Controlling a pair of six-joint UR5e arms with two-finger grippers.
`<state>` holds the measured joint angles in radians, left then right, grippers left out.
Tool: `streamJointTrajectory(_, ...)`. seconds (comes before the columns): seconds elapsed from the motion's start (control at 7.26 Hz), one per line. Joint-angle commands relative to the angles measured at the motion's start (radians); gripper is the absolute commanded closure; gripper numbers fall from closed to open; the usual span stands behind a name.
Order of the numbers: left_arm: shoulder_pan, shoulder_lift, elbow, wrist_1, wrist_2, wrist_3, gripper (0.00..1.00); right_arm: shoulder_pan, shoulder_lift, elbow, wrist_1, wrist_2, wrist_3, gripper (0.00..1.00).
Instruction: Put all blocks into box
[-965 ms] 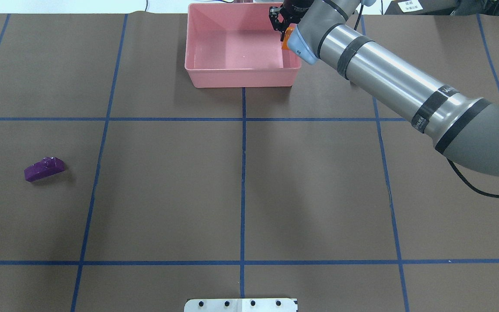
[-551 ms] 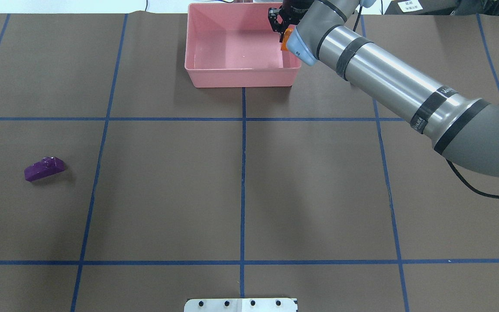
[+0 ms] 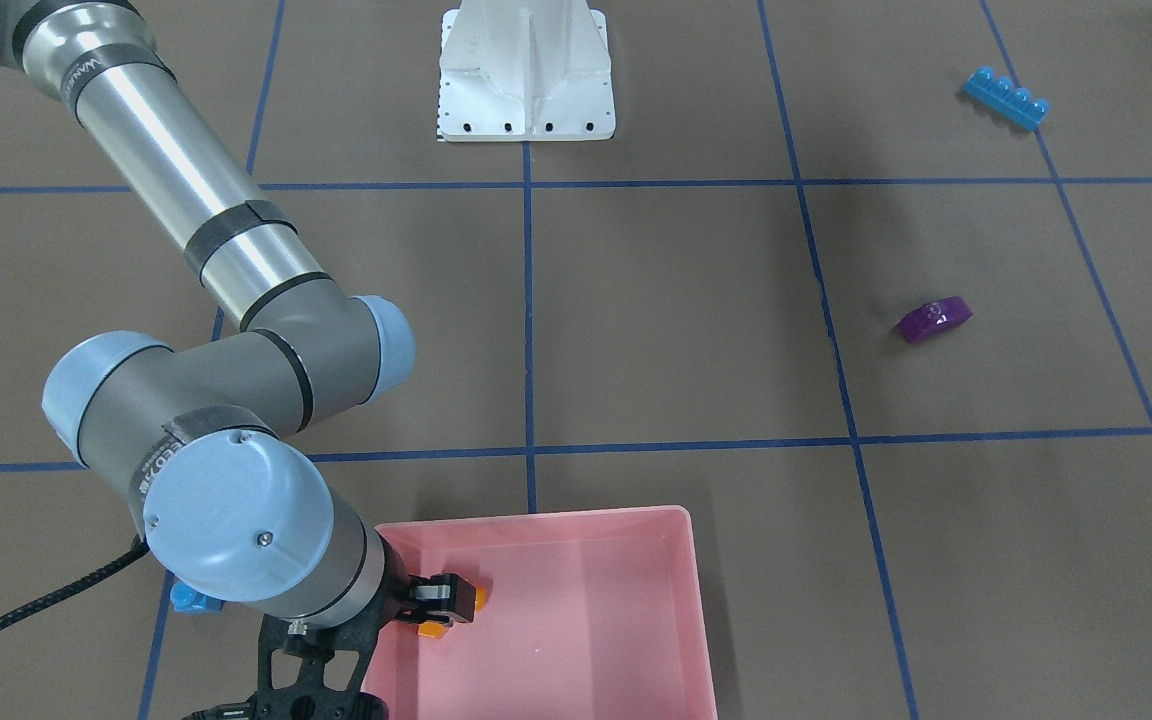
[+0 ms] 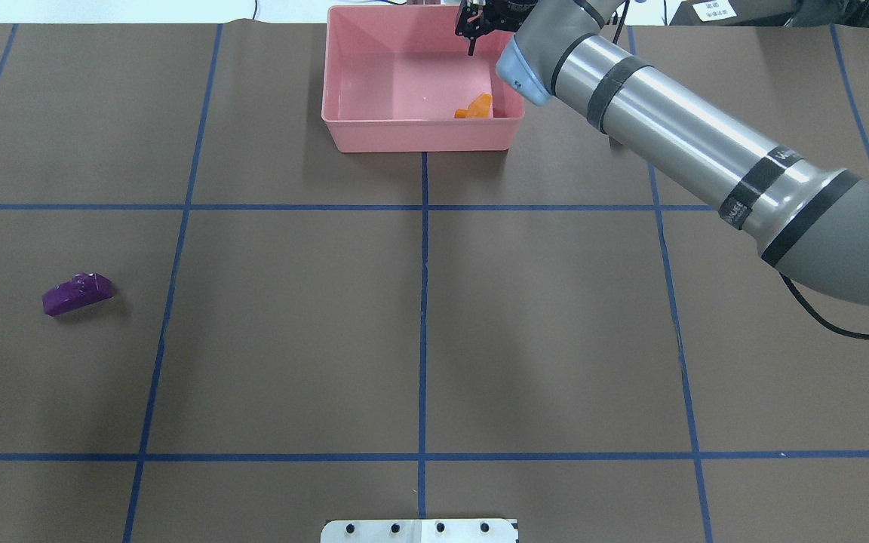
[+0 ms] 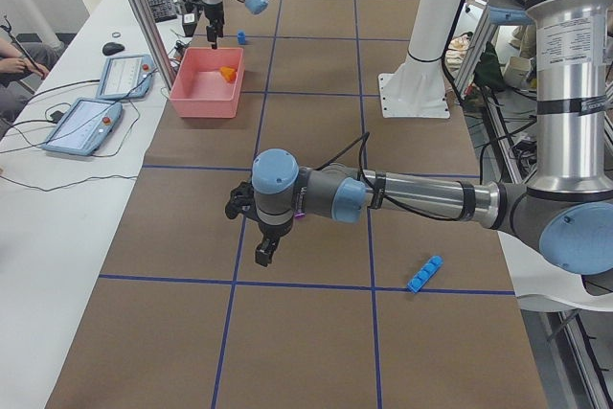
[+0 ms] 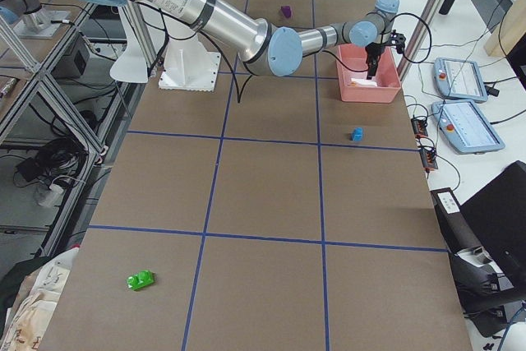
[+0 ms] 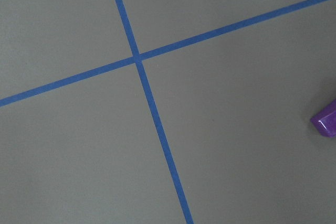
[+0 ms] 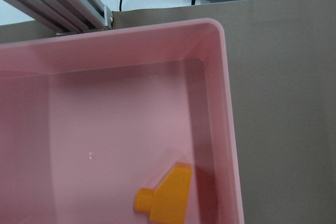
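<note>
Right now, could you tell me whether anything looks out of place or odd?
Nothing looks damaged or spilled. Only the orange block seems tipped on its side in the pink box, stud pointing sideways.

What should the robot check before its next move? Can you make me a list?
1. Orange block lying in the box, free of the right hand: ok.
2. Purple block in the box: not ok, it is on the table.
3. Long blue block in the box: not ok, on the table.
4. Tiny blue block and green block in the box: not ok, both on the table.
5. Left hand open and ready: cannot tell.
</note>
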<state>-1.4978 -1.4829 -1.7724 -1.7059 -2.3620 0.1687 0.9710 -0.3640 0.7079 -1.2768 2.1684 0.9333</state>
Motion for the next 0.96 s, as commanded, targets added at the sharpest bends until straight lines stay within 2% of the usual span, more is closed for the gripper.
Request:
streamJointTrajectory(0.0,0.016,-0.046,0.019,-0.079,-0.005,-0.011,0.0,0.047,-0.091,0.222,-0.172,0.028,-0.028,0.0)
streamJointTrajectory(0.14,0.043,-0.046,0.031,-0.153,-0.016,-0.014,0.0,0.07,-0.19,0.361,-0.221,0.054,-0.063,0.0)
streamJointTrajectory(0.28,0.136,-0.048,0.036,-0.194,-0.013,-0.023,0.0,0.096,-0.287,0.507,-0.287,0.056,-0.112,0.0)
streamJointTrajectory(0.55,0.293,-0.054,0.025,-0.263,0.0,-0.205,0.0,0.126,-0.492,0.773,-0.406,0.056,-0.244,0.0)
streamJointTrajectory(0.69,0.362,-0.044,0.03,-0.361,0.018,-0.28,0.0,0.138,-0.627,0.892,-0.406,0.056,-0.293,0.0)
streamJointTrajectory(0.83,0.448,-0.042,0.031,-0.433,0.077,-0.34,0.0,0.15,-0.738,0.988,-0.406,0.054,-0.341,0.0)
